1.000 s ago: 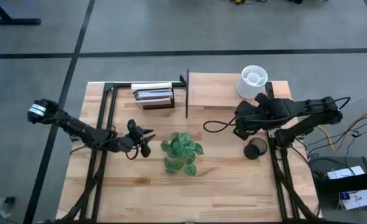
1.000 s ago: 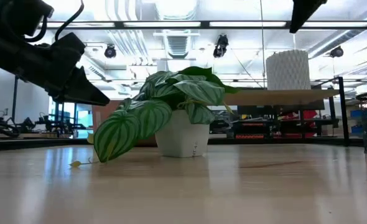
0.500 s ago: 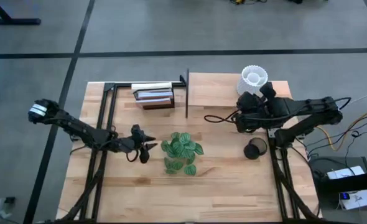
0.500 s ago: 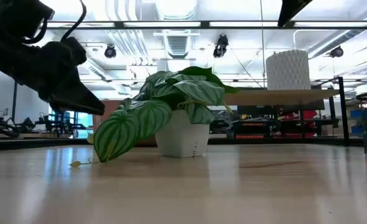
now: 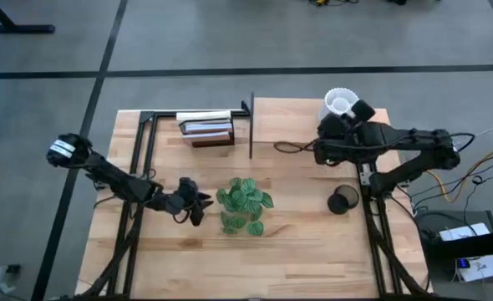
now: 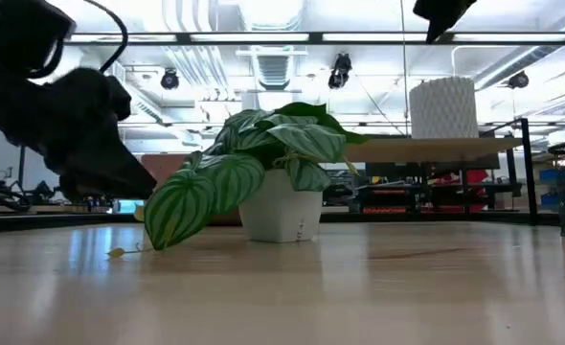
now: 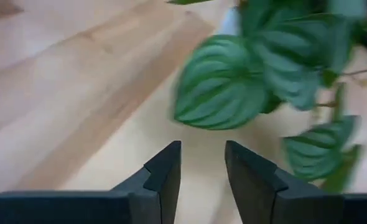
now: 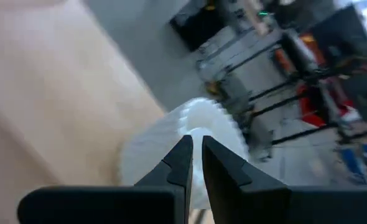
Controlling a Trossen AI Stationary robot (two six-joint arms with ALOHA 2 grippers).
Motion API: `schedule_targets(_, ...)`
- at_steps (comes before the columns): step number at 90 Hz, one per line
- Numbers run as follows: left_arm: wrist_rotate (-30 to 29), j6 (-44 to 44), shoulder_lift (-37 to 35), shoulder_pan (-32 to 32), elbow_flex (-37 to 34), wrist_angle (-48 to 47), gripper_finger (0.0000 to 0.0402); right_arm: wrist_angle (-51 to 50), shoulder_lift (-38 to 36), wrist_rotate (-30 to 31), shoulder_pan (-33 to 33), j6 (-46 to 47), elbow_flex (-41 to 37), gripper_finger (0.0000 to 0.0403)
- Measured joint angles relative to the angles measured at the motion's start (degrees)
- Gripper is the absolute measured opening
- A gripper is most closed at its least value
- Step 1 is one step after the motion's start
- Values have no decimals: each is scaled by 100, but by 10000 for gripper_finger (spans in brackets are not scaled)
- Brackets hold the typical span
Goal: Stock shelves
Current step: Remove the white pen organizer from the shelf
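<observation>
The stocking looks partly done, as far as can be judged: on the shelves point(image 5: 313, 121), which stand along the table's far edge from about its middle toward the far right corner, a white ribbed vase point(image 5: 339, 106) already sits near the board's far right end, while the rest of the pale board shows bare. A potted plant point(image 5: 244, 203) with striped green leaves stands on the bare table point(image 5: 297, 251) near its centre, well short of the shelves, and a small dark cup point(image 5: 342, 201) rests on the table toward the right edge, so both appear left to place. The left gripper point(image 5: 198, 203) hangs low just beside the plant on its left; in its wrist view the two dark fingers point(image 7: 163, 175) stand a little apart, gripping nothing, with a broad leaf just ahead of them, which suggests the plant is the next item in hand. The right gripper point(image 5: 357, 112) hovers over the shelves right at the vase; its wrist view shows the tips nearly together with only a slim gap, holding nothing, the vase lying below them. The shelves themselves are a thin black metal frame carrying one pale rectangular wooden board, raised above the tabletop as the low view point(image 6: 436, 147) shows, with a black upright at its left end. A small dark rack holding a few books point(image 5: 206, 127) sits at the far edge toward the left
</observation>
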Motion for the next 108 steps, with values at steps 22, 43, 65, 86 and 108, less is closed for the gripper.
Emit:
schedule_targets(22,-3,33,395,-438,0,861,101,23,0,-817,-1236,-33,0,18)
schedule_targets(43,-24,34,748,-925,0,1491,107,543,-2,-1361,-2192,-378,14,18)
schedule_targets(65,-37,236,819,-974,0,1528,114,1430,-2,-1773,-2471,-855,288,22)
schedule_targets(86,-77,1341,541,-968,0,1530,112,1536,55,-2844,-3223,-667,478,84)
schedule_targets(108,-135,3016,10,-910,0,1463,100,1546,55,-4054,-3891,-452,503,148)
